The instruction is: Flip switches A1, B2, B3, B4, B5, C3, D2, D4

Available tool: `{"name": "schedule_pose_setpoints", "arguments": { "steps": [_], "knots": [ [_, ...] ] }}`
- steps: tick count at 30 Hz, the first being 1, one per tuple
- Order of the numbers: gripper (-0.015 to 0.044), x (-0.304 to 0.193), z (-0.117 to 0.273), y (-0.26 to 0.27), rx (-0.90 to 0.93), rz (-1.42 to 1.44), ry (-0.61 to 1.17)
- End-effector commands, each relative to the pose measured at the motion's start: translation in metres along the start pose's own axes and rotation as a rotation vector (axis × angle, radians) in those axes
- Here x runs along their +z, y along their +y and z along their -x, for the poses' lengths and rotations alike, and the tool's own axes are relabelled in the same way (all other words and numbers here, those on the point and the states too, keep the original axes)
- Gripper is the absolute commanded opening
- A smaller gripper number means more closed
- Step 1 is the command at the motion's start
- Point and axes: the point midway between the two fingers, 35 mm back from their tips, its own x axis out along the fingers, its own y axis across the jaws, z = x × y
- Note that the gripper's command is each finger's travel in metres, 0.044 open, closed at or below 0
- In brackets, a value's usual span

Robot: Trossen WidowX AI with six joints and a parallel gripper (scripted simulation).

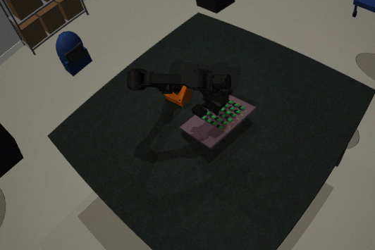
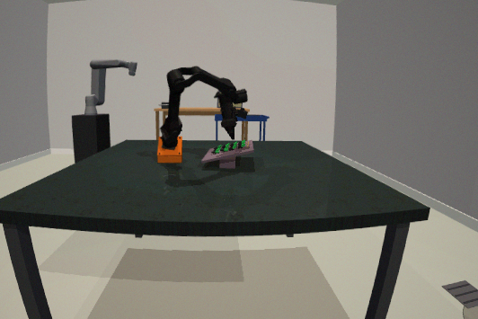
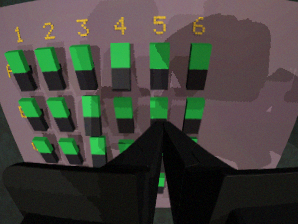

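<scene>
The tilted mauve panel (image 1: 188, 127) (image 2: 210, 157) (image 3: 245, 142) carries rows of green-and-black rocker switches. My gripper (image 1: 216, 113) (image 2: 233, 137) (image 3: 161, 128) is shut and empty. Its tips are a little above the panel and, in the wrist view, overlap the near part of B5 (image 3: 159, 107). A1 (image 3: 18, 62), B2 (image 3: 58, 107), B3 (image 3: 90, 106), B4 (image 3: 123, 107) and C3 (image 3: 98, 145) show in the wrist view. B3 looks longer, with a paler black half, than B2 and B4. Exact tilts are hard to tell. The fingers hide D2 and D4.
A4 (image 3: 120, 55) and A5 (image 3: 159, 55) stand beyond the tips. B6 (image 3: 195, 107) is right of B5. The orange base (image 1: 177, 98) (image 2: 170, 157) and the panel stand on the dark table (image 1: 106, 116) (image 2: 112, 202). The arm's shadow darkens the panel's right part.
</scene>
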Motion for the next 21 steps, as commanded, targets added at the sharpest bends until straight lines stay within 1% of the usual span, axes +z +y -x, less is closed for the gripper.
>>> {"name": "schedule_pose_setpoints", "arguments": {
  "steps": [1,5,21],
  "knots": [
    [0.0000,-0.001,-0.004,0.002,0.000,0.010,0.002],
    [0.0000,0.000,-0.014,0.001,-0.001,0.010,0.001],
    [0.0000,0.000,-0.028,0.001,-0.001,0.010,0.001]
  ]
}}
